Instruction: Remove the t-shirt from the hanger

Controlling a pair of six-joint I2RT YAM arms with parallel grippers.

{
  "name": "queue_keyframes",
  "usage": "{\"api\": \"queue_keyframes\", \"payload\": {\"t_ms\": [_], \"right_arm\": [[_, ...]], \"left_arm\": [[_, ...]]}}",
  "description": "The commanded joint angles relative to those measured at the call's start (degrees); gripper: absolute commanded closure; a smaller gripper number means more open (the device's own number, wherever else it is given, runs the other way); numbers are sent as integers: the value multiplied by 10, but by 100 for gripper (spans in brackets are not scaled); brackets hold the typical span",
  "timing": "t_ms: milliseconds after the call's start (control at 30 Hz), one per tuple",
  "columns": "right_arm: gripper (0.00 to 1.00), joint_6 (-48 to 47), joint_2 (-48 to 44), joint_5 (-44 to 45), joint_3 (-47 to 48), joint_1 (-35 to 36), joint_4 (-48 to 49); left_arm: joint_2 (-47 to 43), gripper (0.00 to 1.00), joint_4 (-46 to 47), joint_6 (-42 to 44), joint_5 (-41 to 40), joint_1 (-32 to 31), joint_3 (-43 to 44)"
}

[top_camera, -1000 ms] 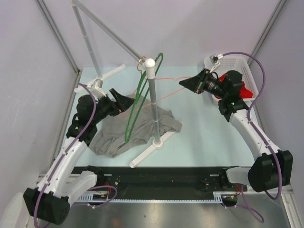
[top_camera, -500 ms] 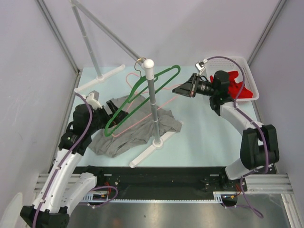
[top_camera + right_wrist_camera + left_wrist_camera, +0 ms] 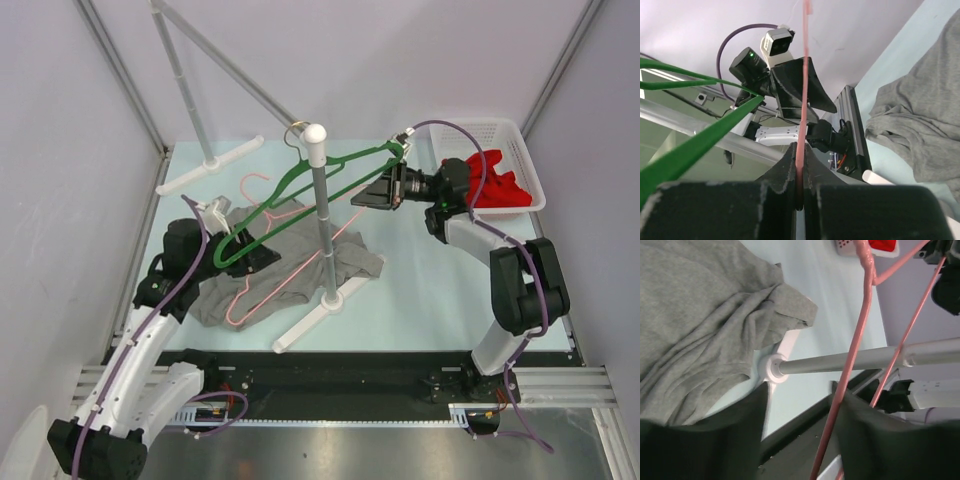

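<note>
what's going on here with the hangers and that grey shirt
The right gripper has its jaws shut on the pink hanger, holding it up off the table next to the rack pole. The left gripper has its jaws apart, with the pink wire running between them, not clamped. The grey t-shirt lies crumpled on the table at the foot of the rack and looks to be off the hanger. A green hanger hangs from the top of the rack.
</note>
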Motion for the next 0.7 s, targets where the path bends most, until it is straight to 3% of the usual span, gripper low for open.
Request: {"api": "queue_keyframes", "payload": {"t_ms": [0,33,67,133,233,267,300,367,500,667], "right_arm": [[100,27,11,-18,4,6,56],[100,25,12,-13,4,6,55],[100,18,12,-10,2,7,44],[97,-2,8,3,-2,5,16],[71,-122,-14,35,6,7,-128],[52,-170,-22,49,15,11,-265],[43,-284,-37,70,30,11,-345],[24,-366,-43,146,80,19,-534],[15,-404,-49,189,94,12,-594],[13,-411,-78,204,70,-7,-604]], "left_arm": [[-21,64,36,-1,34,4,-10],[-29,88,31,-3,21,5,-10],[-36,100,11,-6,-16,7,-10],[-60,100,-29,-12,-61,6,-9],[-109,100,-77,-33,-157,6,-10],[-121,100,-88,-44,-178,6,-11],[-133,100,-97,-50,-222,6,-12],[-162,100,-125,-67,-265,6,-12],[-191,100,-164,-87,-385,7,-12],[-171,100,-117,-33,-422,7,21]]}}
